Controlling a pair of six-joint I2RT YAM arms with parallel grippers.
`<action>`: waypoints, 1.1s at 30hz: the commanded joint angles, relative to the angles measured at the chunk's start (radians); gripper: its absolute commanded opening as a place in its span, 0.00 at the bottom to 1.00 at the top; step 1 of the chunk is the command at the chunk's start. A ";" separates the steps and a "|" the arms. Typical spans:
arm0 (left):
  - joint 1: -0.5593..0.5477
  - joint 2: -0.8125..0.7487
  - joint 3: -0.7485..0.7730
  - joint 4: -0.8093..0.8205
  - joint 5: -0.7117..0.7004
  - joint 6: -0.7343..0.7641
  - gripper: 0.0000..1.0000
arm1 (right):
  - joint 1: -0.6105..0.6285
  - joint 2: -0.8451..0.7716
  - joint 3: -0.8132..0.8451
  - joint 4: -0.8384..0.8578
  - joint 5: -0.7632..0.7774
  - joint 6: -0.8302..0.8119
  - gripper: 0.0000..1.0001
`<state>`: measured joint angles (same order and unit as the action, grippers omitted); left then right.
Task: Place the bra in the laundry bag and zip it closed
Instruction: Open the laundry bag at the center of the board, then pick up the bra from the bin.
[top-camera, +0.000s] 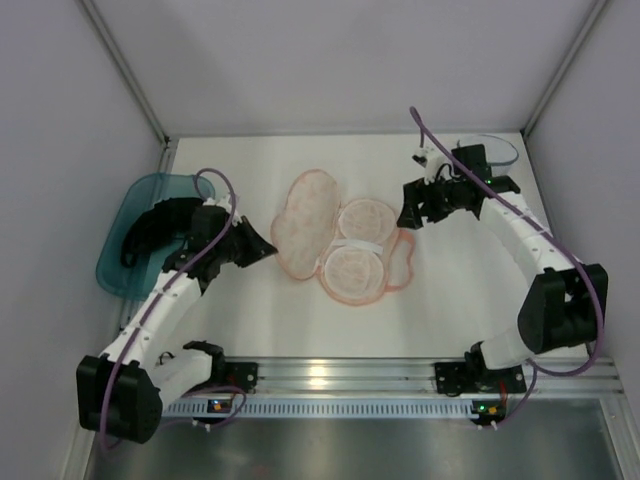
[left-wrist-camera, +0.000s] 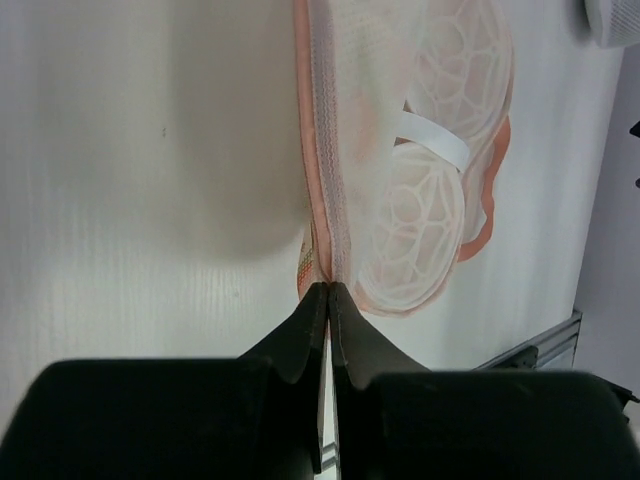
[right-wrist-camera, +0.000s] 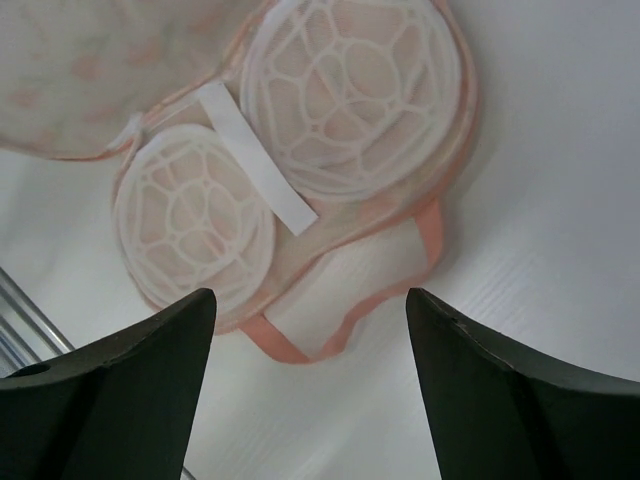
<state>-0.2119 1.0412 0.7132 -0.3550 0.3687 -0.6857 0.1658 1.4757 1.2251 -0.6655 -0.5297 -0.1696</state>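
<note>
While the laundry bag (top-camera: 335, 240) was left open on the desk (top-camera: 450, 305), its edging (left-wrist-camera: 318, 150) pinched in the closed left gripper (left-wrist-camera: 328, 288) and the right gripper (right-wrist-camera: 310, 300) spread wide over its loop (right-wrist-camera: 430, 240), the edging could be slipped loose if tugged; the black bra was in the teal bin.
</note>
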 joint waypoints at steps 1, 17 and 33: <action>0.008 -0.041 0.012 -0.097 -0.103 0.011 0.07 | 0.093 0.035 0.017 0.081 -0.018 0.062 0.78; 0.219 0.207 0.575 -0.508 -0.246 0.529 0.92 | 0.285 0.319 0.022 -0.026 0.042 0.038 0.83; 0.700 0.468 0.644 -0.392 -0.267 0.689 0.89 | 0.147 0.397 0.045 -0.166 0.212 -0.013 0.86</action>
<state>0.4854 1.5146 1.3640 -0.8299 0.1154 -0.0166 0.3714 1.8648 1.2480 -0.7490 -0.4065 -0.1410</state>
